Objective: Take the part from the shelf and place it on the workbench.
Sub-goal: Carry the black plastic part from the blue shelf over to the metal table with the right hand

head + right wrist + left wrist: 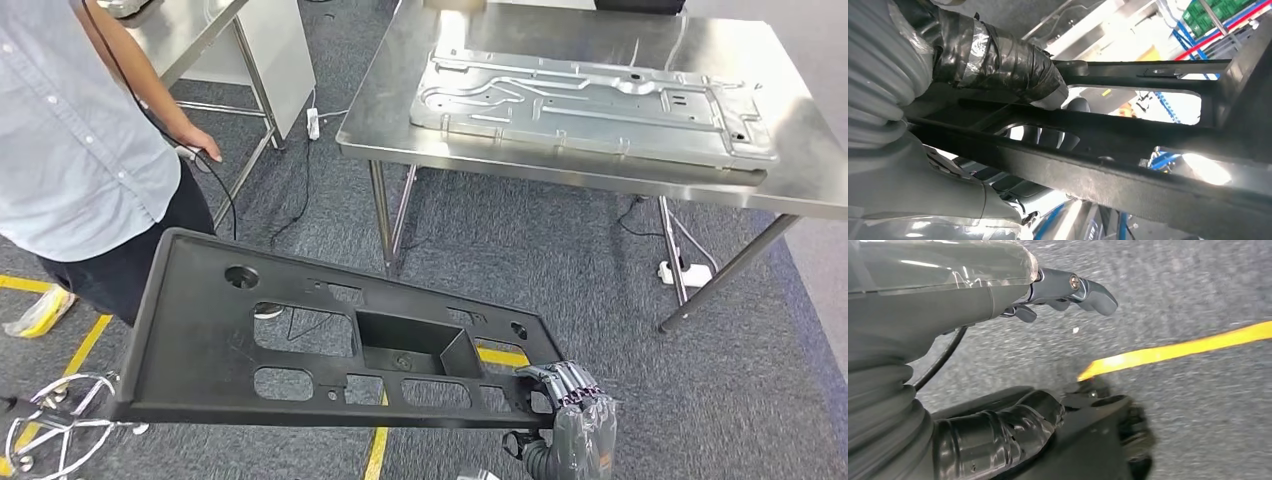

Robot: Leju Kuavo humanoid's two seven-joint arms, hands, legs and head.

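— Looking at the near edge first: what are you seeing in the right hand?

— You are seeing its fingers curling over the right end of the black plastic part and gripping it. In the right wrist view the fingers are wrapping through one of the part's openings.

— And the left hand?

— In the left wrist view it is open, its fingers extended over the carpet, with a dark edge, likely the part, below them.

— How is the part lying?

— It is hanging in the air over the grey carpet, nearly flat, its long axis running left to right, left end nearer the person, right end at the hand.

— Farther out?

— The steel workbench is standing beyond, carrying a metal panel.
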